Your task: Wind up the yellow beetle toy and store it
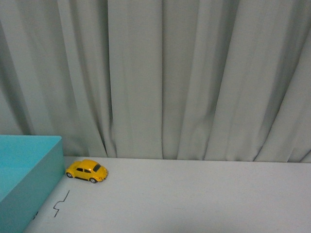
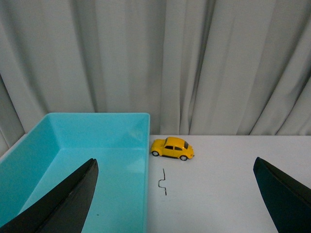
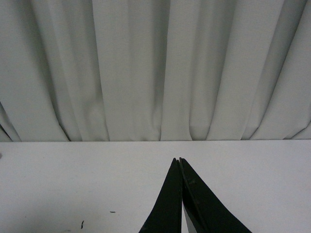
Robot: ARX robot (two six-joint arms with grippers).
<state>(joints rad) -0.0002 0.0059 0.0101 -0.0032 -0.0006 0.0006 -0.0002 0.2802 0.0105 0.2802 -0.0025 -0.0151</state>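
Yellow and glossy, the yellow beetle toy stood on its four wheels on the white bench, just beside the outer wall of a turquoise bin and near the grey curtain that closed off the back. Whether the car's end actually touched the bin wall could not be made out; the gap, if any, was slight. A thin black squiggle was marked on the bench a little nearer the robot than the car.

Neither arm appeared in the front view. In the left wrist view the left hand was spread wide, its two dark fingers framing the scene with nothing between them, and it hung back from the toy, one finger over the bin. The right hand was pressed together, its tips meeting on nothing, over a stretch of bench where the car did not show at all.

By my reading the task had hardly begun. The toy sat on the bench with no hand on it, outside the bin, and nothing showed it wound. All the work seemed left: reach the car, grip it, wind it (probably by dragging it back on its wheels, though no key or spring was visible), then set it in what I took to be its store, the turquoise bin.
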